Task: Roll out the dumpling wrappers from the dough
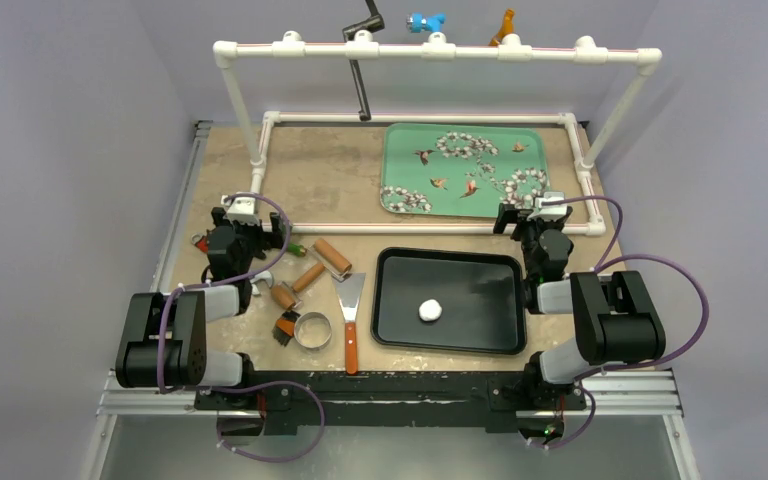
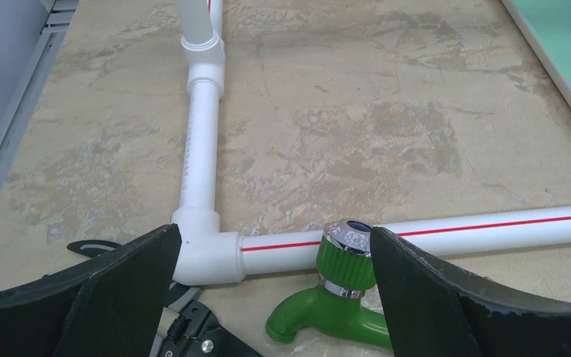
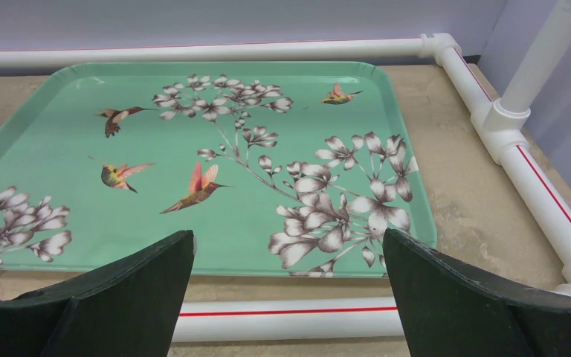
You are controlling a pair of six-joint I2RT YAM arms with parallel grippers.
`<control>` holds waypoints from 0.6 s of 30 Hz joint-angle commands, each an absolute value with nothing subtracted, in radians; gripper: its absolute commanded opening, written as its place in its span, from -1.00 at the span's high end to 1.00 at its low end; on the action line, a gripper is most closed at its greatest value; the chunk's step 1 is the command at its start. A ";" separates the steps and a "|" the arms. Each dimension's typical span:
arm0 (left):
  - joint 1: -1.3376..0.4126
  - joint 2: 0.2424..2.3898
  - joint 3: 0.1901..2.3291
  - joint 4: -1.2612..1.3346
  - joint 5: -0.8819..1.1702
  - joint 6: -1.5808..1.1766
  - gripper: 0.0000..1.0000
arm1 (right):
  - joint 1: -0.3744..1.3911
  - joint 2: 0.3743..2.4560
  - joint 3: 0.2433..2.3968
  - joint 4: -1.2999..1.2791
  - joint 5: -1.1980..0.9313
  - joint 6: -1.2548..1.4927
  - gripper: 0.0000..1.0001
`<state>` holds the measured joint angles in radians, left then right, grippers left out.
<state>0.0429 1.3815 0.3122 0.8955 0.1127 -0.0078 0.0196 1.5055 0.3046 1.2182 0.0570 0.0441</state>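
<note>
White dough, one small rounded lump (image 1: 429, 310), sits near the middle of one glossy black rectangular tray (image 1: 392, 262), not flattened into discs. Left of that tray lie one shiny metal ring cutter (image 1: 311, 331), one flat steel scraper (image 1: 348, 293) with a wooden handle, and two wooden rollers (image 1: 332, 257). One mint-green tray (image 3: 59, 149) printed with flowers and hummingbirds lies farther back. The left gripper (image 2: 273, 234) and right gripper (image 3: 288, 236) both stand spread wide, holding nothing.
</note>
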 commanded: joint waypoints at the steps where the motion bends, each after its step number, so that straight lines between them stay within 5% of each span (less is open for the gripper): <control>1: 0.046 1.359 0.320 0.916 0.128 -0.025 -1.00 | 0.021 1.505 0.316 1.229 0.050 0.031 -0.98; 11: 0.055 1.310 0.359 0.827 0.140 -0.032 -1.00 | 0.021 1.506 0.314 1.229 0.049 0.031 -0.98; 14: 0.121 1.292 0.613 0.338 0.236 -0.061 -0.97 | 0.022 1.503 0.313 1.230 0.049 0.031 -0.98; 18: 0.133 1.356 0.927 -0.305 0.557 0.183 -0.57 | 0.021 1.503 0.313 1.231 0.050 0.031 -0.98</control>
